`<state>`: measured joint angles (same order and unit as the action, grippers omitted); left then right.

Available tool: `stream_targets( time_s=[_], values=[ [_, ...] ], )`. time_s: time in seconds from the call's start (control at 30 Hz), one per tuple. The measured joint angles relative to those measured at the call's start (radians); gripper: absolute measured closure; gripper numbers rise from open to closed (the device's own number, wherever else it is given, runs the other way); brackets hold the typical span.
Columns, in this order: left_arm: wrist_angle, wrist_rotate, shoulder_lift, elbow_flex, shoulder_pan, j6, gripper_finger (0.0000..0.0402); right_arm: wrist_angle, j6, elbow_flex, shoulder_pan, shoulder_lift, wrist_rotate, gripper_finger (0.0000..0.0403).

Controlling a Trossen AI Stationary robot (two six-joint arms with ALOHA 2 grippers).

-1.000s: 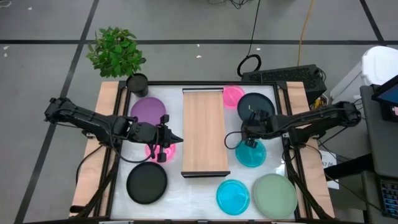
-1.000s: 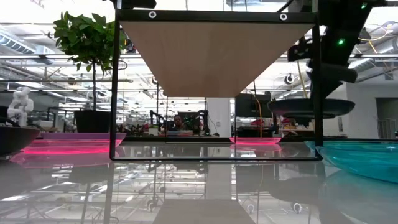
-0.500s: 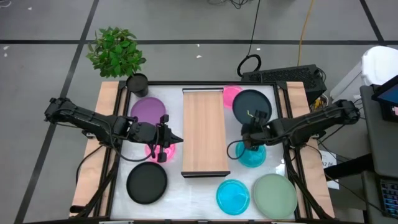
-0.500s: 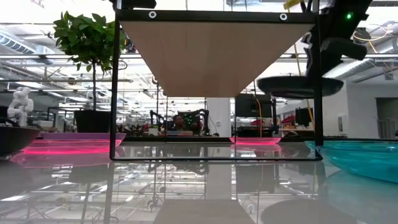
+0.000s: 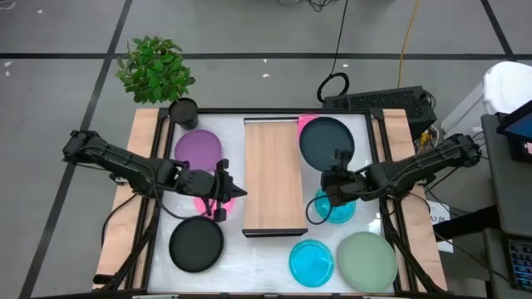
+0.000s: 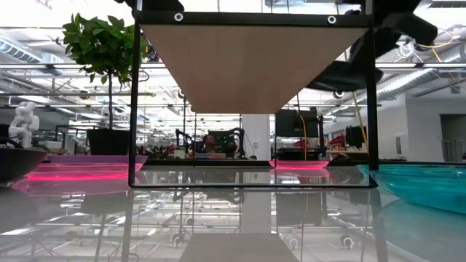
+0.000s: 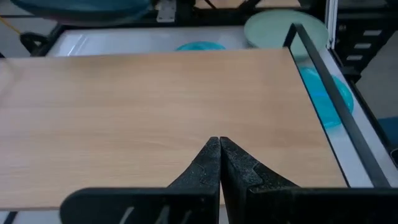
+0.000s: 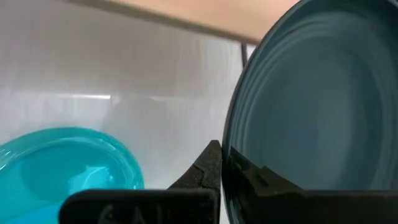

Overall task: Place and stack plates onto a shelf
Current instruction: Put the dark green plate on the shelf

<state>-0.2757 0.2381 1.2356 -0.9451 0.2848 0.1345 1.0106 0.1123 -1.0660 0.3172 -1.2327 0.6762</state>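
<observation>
— Where is the right arm?

— It reaches in from the table's right edge, bent at the elbow, with the forearm pointing toward the shelf [image 5: 273,176]. The right gripper [image 5: 337,165] sits just right of the shelf's right edge, its fingers clamped on the rim of a dark teal plate [image 5: 327,142].

— Is that plate on the table?

— No, it is lifted. From table height the dark plate [image 6: 342,75] hangs tilted near the level of the shelf board [image 6: 251,65], just to its right side. The right wrist view shows the plate [image 8: 311,118] standing steeply against the closed fingers [image 8: 211,165], with a cyan plate [image 8: 65,165] lying on the table below.

— And the left arm?

— It stretches in from the table's left edge, nearly straight, toward the shelf's left edge. The left gripper [image 5: 236,192] is pinched shut on nothing, its tip just beside the shelf. Its wrist view shows the closed fingers [image 7: 219,163] over the bare board [image 7: 155,118].

— Where do the other plates lie?

— A purple plate [image 5: 199,149] near the far left corner, a pink plate [image 5: 204,199] under the left gripper, a black plate [image 5: 196,243] near the front left corner. Right of the shelf, a pink plate [image 5: 304,122] peeks from behind the teal one, a cyan plate [image 5: 335,208] lies under the right arm, another cyan plate [image 5: 311,262] and a sage plate [image 5: 366,262] lie along the front edge.
</observation>
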Motion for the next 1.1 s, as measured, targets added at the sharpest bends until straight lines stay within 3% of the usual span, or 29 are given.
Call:
stream_targets(
  time_s=[0.47,0.63,0.9,1.1],
  values=[
    [0.189,0.033,0.087,0.000,-0.002,-0.088,0.0392,-0.227,-0.343,-0.019,0.057,0.000,-0.005,0.0403],
    [0.279,0.035,0.088,0.000,0.018,-0.175,0.0346,-0.324,-0.459,-0.019,0.081,0.000,-0.058,0.0403],
    [0.489,0.038,0.087,0.000,0.071,-0.374,0.0236,-0.367,-0.510,-0.019,0.113,0.000,-0.177,0.0403],
    [0.540,0.216,0.087,0.000,0.112,-0.501,0.0184,-0.414,-0.549,-0.019,0.123,0.000,-0.264,0.0403]
  ],
)
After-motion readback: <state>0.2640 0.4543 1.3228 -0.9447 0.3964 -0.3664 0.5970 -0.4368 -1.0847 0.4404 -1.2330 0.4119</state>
